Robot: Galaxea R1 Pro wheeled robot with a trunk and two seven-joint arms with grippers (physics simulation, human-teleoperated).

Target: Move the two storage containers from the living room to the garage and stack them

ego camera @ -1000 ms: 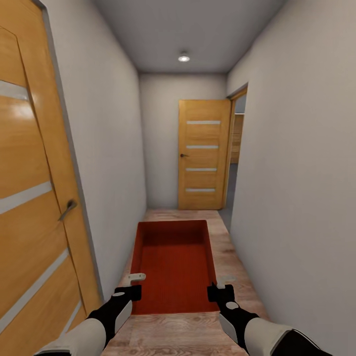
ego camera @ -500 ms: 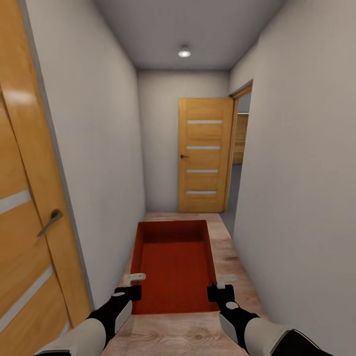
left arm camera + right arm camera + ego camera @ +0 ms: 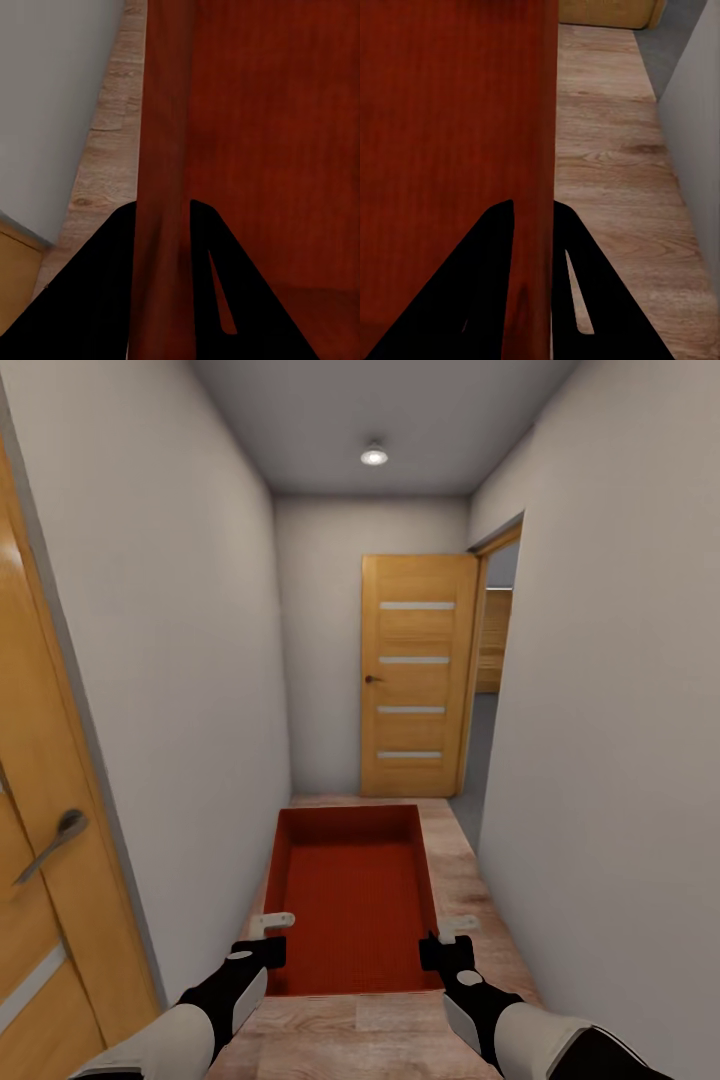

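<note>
I hold one orange-red open-top storage container (image 3: 350, 890) level in front of me, above a light wood plank floor in a narrow hallway. My left gripper (image 3: 272, 935) is shut on the container's left wall near its close end. In the left wrist view that wall (image 3: 161, 135) runs between the fingers of the left gripper (image 3: 163, 206). My right gripper (image 3: 440, 938) is shut on the right wall, and the right wrist view shows this wall (image 3: 540, 112) clamped in the right gripper (image 3: 532, 204). The container's inside is bare.
White walls stand close on both sides. A wooden door (image 3: 40, 840) with a lever handle is near on the left. An open wooden door (image 3: 415, 675) stands against the end wall of the hallway. Beside it an open doorway (image 3: 492, 690) on the right shows grey flooring.
The camera has moved forward down the hallway: the left door slid toward the picture's edge and the far door grew slightly. Container and grippers keep their places.
</note>
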